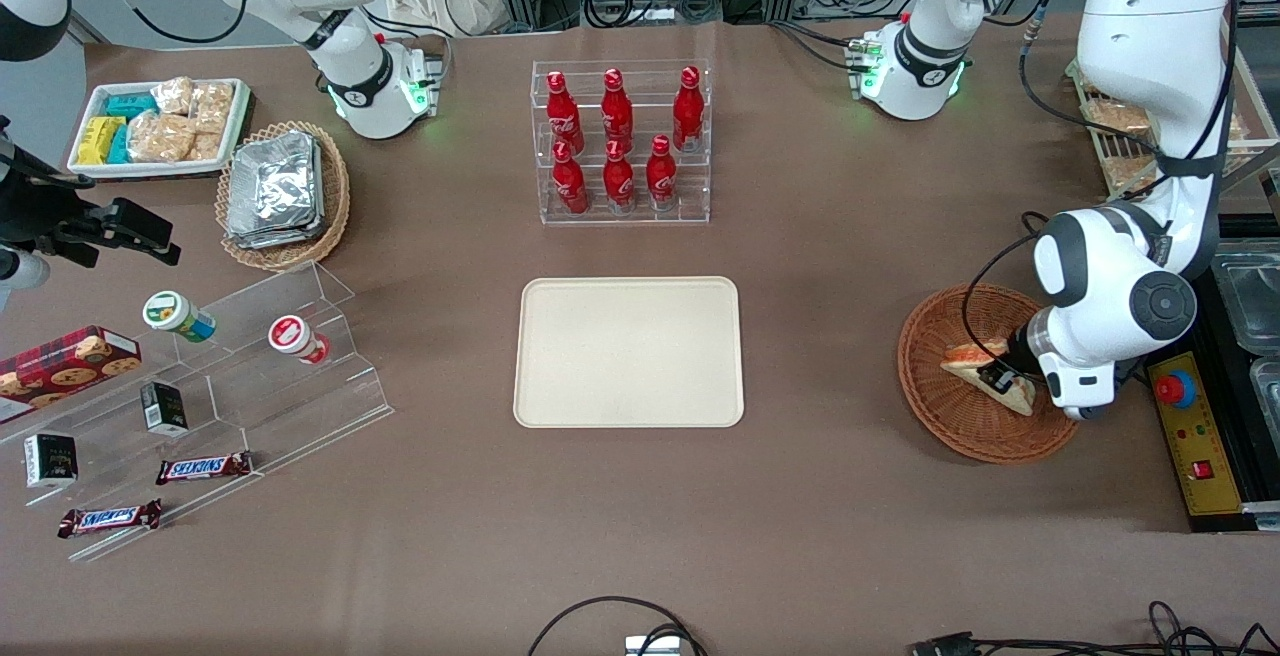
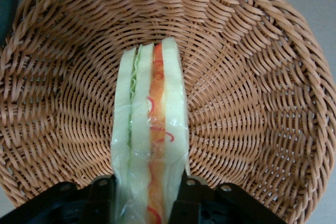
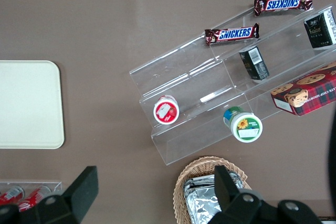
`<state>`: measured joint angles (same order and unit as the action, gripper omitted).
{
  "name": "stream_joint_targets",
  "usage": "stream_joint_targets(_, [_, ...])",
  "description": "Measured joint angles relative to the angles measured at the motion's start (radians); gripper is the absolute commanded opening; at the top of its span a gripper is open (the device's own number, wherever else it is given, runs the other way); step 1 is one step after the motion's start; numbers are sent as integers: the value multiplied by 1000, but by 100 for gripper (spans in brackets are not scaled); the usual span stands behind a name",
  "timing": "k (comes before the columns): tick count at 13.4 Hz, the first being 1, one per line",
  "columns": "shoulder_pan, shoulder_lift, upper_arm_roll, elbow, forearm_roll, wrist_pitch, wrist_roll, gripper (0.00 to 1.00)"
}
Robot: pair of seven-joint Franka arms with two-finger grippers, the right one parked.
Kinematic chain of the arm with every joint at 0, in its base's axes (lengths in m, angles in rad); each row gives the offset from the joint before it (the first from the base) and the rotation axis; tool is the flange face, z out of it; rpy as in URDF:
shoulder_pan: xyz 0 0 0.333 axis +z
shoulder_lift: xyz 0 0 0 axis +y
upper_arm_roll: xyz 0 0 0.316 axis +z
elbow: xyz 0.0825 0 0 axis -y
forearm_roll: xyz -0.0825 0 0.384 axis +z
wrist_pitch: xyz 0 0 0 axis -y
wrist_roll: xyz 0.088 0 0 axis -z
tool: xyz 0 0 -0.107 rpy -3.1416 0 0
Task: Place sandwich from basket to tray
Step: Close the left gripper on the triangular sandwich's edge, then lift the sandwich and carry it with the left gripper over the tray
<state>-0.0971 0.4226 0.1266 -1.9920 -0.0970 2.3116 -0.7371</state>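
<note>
The left arm's black two-finger gripper [image 2: 148, 203] is down inside the round reddish-brown woven wicker basket [image 1: 935, 406], its fingers [image 2: 102, 198] closed narrow on the broad faces of the triangular white-bread sandwich [image 2: 151, 129], which has orange-red and pale green filling and a clear film wrap. The wedge stands on edge between the pads, in the basket, at the working arm's end of the table.

It looks light and soft: the bread would likely squash under a hard squeeze, and the glossy film may slip. Holding across the flat bread faces near the thick end, as here, seems sound, since the layers are pressed together, not pried apart.

The large flat cream-beige rectangular tray [image 1: 630, 351] lies bare, well apart, toward the table's middle.
</note>
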Motion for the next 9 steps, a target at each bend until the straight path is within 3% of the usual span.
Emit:
stream_joint_targets(5, [-22, -68, -8, 89, 10, -146, 225, 0])
stream_joint_targets(9, [-104, -106, -20, 309, 83, -434, 362, 0])
